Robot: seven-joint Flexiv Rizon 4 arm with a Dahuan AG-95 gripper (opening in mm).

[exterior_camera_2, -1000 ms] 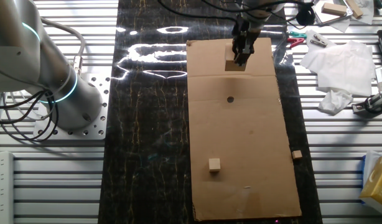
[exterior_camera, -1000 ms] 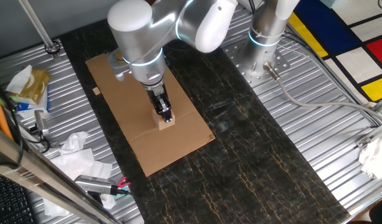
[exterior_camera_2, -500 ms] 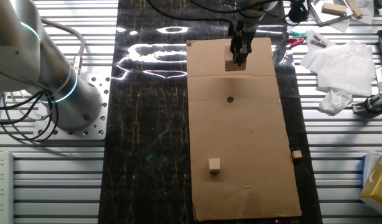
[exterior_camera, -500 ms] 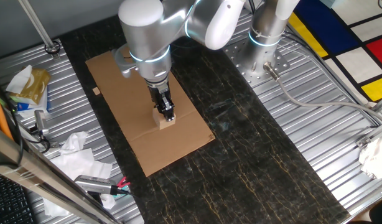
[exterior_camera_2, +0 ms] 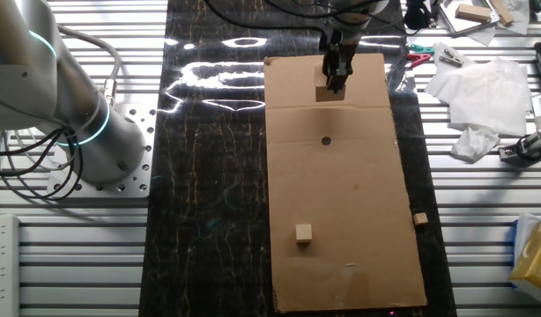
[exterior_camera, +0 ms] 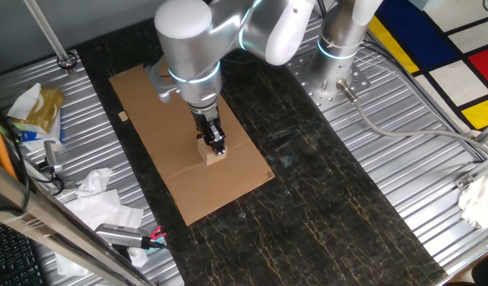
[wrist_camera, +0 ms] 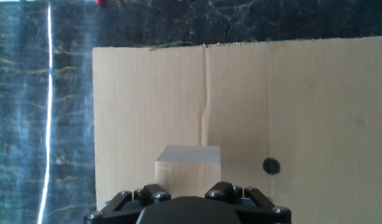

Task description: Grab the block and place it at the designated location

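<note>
My end effector (exterior_camera: 216, 146) was closed on the block (exterior_camera: 214, 154), its dark fingers clamped over the top of the cube; in the hand view the block (wrist_camera: 187, 170) sat squarely between them. The block (exterior_camera_2: 329, 92) was a plain pale tan wooden cube with clean edges, its top face lighter than its sides. Whether it rested on the cardboard sheet (exterior_camera_2: 350, 202) or hung just above it, I could not tell. It stood near one short end of the sheet, close beside a crease across the cardboard. The black dot (exterior_camera_2: 326, 140) lay apart from the block, just past that crease toward the middle of the sheet; in the hand view the dot (wrist_camera: 271, 166) showed to the right of the cube.

A smaller tan cube (exterior_camera_2: 303, 232) sat well away near the other end of the sheet, and a tiny tan piece (exterior_camera_2: 419, 218) lay just off its long edge. The sheet lay on a dark marbled tabletop (exterior_camera: 323, 206), flanked by ribbed metal panels (exterior_camera: 435, 183). Crumpled white tissue (exterior_camera_2: 478, 88) lay on one side.
</note>
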